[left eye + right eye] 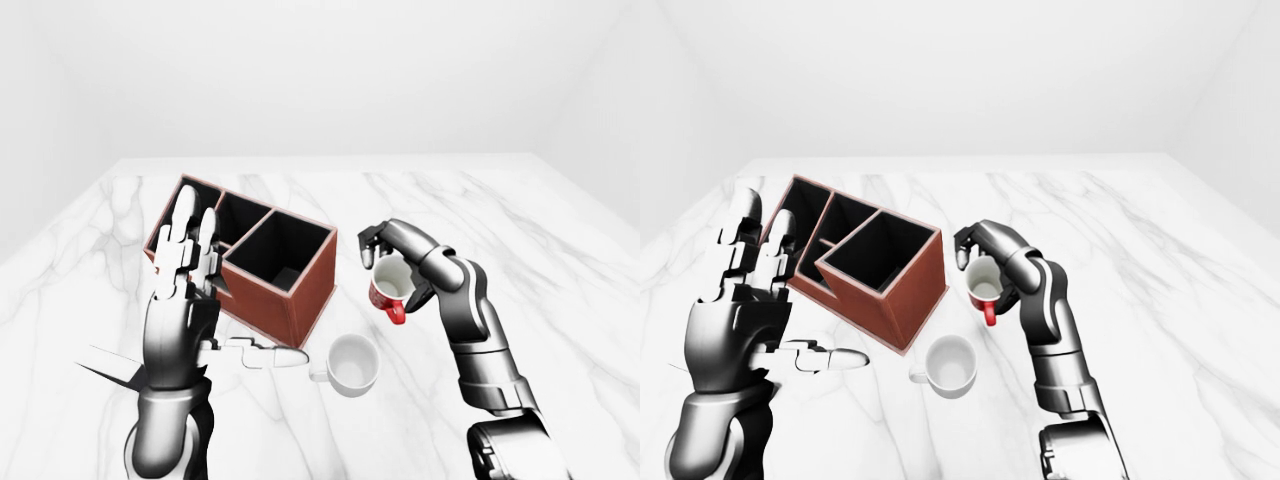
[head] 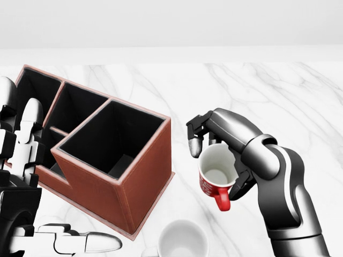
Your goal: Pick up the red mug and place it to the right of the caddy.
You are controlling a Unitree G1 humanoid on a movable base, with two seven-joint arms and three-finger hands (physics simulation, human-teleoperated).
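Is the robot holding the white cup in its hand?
No. In the head view the right hand is closed around the red mug, while the white mug sits untouched on the marble table.

Desk: white marble-patterned desk (image 2: 278, 91)
On it: reddish-brown compartmented caddy with black interior (image 2: 142, 176); just beside its lower corner, a white ceramic mug (image 2: 182, 241)

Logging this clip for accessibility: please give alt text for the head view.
The right hand grips a red mug just right of a brown caddy on a white marble table. A white mug sits at the bottom edge; the left hand is raised, open, at left.
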